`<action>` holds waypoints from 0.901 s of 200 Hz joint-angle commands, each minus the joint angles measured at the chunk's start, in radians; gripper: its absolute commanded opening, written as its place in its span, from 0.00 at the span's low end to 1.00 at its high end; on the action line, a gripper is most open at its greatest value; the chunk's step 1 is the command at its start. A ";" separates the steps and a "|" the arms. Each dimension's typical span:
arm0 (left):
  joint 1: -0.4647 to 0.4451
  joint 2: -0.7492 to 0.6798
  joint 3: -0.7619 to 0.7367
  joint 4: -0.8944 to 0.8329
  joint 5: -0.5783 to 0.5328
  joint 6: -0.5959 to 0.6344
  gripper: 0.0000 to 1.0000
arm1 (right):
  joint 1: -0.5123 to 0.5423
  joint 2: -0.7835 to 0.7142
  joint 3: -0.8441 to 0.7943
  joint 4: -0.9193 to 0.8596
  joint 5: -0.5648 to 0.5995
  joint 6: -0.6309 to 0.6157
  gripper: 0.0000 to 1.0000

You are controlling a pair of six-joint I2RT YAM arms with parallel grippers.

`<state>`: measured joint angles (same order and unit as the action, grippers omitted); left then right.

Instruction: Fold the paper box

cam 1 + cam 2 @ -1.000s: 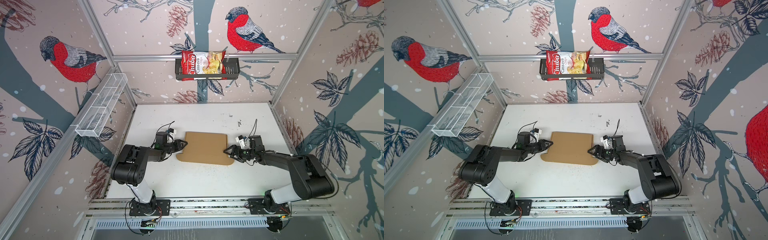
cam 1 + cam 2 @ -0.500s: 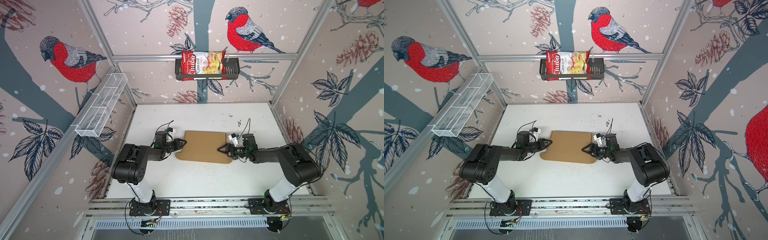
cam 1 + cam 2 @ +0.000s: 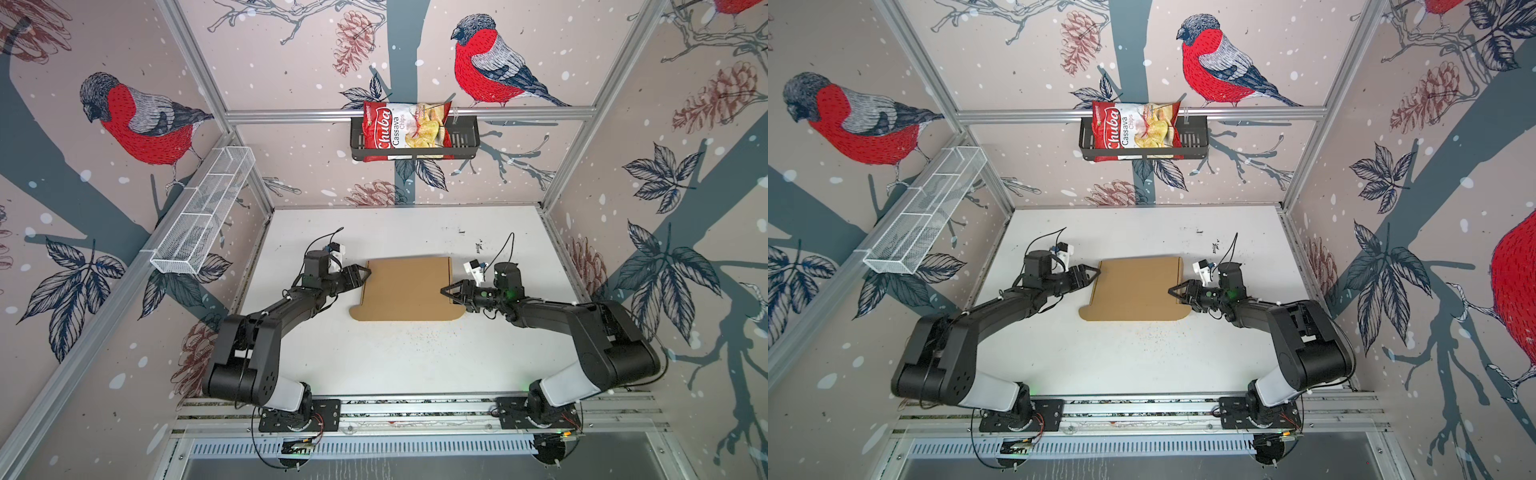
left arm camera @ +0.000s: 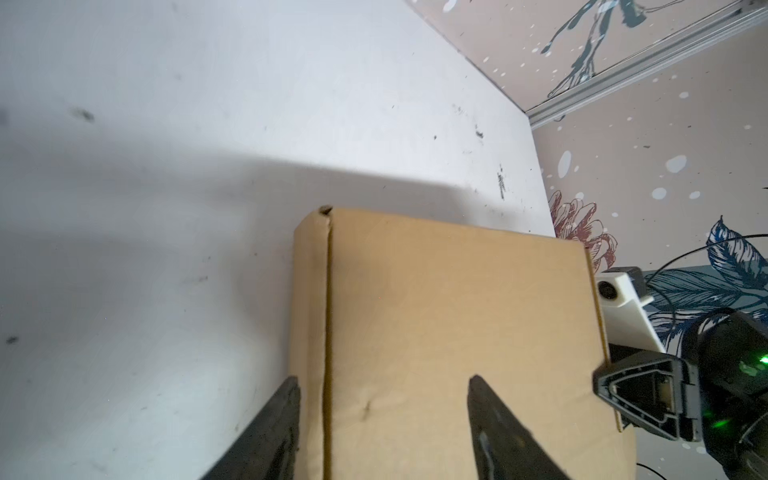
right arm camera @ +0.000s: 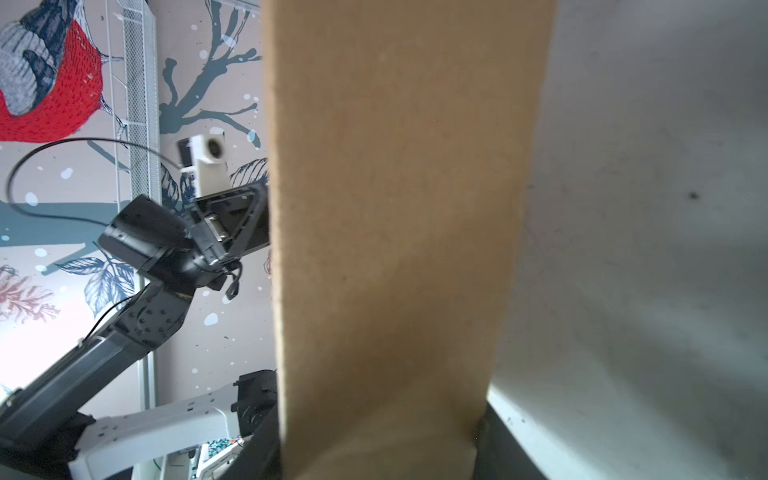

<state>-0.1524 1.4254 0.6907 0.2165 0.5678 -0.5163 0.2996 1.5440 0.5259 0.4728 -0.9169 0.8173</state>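
Note:
The paper box (image 3: 407, 289) (image 3: 1136, 289) is a flat, plain brown cardboard mailer lying in the middle of the white table, seen in both top views. My left gripper (image 3: 365, 272) (image 3: 1096, 272) sits at its left edge near the far corner. In the left wrist view its jaws (image 4: 382, 382) stand open, straddling the box's (image 4: 457, 332) folded side edge without pinching it. My right gripper (image 3: 445, 291) (image 3: 1173, 291) is at the box's right edge. In the right wrist view the cardboard (image 5: 395, 208) fills the gap between its jaws (image 5: 376, 424), which press on both sides.
A red chips bag (image 3: 405, 126) sits in a black basket (image 3: 463, 141) on the back wall. A white wire shelf (image 3: 203, 216) hangs on the left wall. Patterned cage walls close in the table (image 3: 395, 365) on three sides; the arm bases stand on the front rail.
My right gripper has come left onto the box's right edge and its jaws have narrowed onto it. The left gripper's jaws have widened at the left edge.

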 commanded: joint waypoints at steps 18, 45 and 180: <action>-0.088 -0.196 0.082 -0.235 -0.255 0.282 0.67 | -0.005 -0.029 0.015 0.036 -0.036 0.159 0.47; -0.353 -0.330 0.068 -0.257 -0.565 0.627 0.69 | -0.009 -0.072 0.022 0.022 -0.043 0.281 0.47; -0.754 -0.365 0.002 -0.337 -0.897 1.370 0.96 | -0.007 -0.213 0.052 -0.113 -0.120 0.498 0.40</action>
<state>-0.9020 1.0477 0.7136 -0.1745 -0.2409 0.7155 0.2882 1.3472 0.5709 0.3748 -0.9936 1.2884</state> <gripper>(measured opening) 0.968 0.527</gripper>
